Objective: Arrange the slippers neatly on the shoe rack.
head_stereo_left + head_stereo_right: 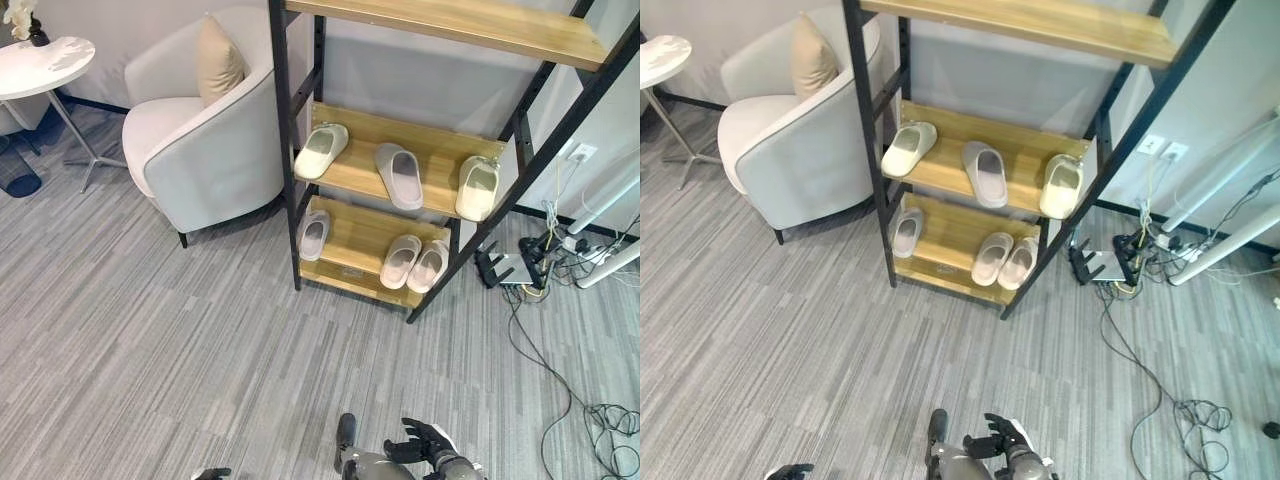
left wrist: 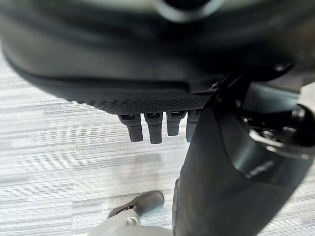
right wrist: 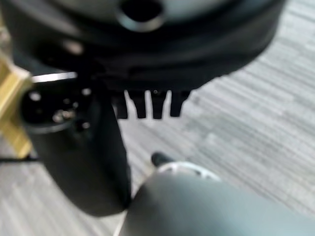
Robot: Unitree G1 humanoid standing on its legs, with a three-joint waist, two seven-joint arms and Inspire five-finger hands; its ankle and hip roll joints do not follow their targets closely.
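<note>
R hand (image 1: 428,444) low at the near edge of the head view, fingers spread and loose, holding nothing; own wrist view shows its fingers (image 3: 147,104) straight in a row over bare floor (image 1: 150,330). L hand (image 1: 212,473) just peeks in to the left of the R hand, well apart from it; in its wrist view fingers (image 2: 150,127) hang straight, relaxed, nothing between them.

Rack (image 1: 285,150) stands far ahead of both hands, across open floor. All slippers are on it, none near the hands. Mid shelf (image 1: 440,150): cream slipper (image 1: 321,150) at L end, angled; grey slipper (image 1: 399,175) in the middle, lying flat; a 2nd cream slipper (image 1: 477,187) at R end. Low shelf (image 1: 355,240): single grey one (image 1: 314,234) at L end, and a pair (image 1: 414,262) side by side, touching, toward R end. Top shelf (image 1: 460,20) carries no slippers.

Armchair (image 1: 195,140) with cushion (image 1: 218,58) sits ahead-left of the hands, just beside the rack. Round white surface (image 1: 45,62) further left.
</note>
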